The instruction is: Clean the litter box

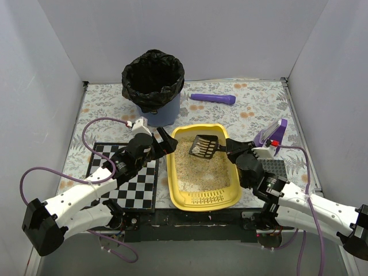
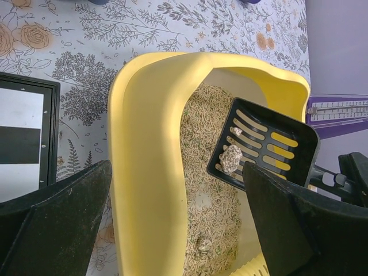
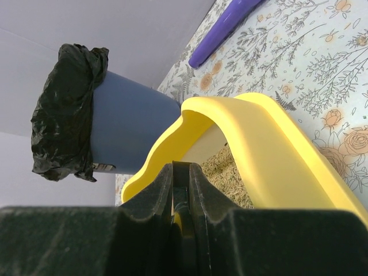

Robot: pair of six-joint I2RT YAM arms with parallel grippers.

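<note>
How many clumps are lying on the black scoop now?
2: a big clump near the scoop's rim, a small one beside it. The left finger may hide more.

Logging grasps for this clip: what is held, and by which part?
The right tool grips the black scoop by its handle; the left tool is open, empty.
</note>
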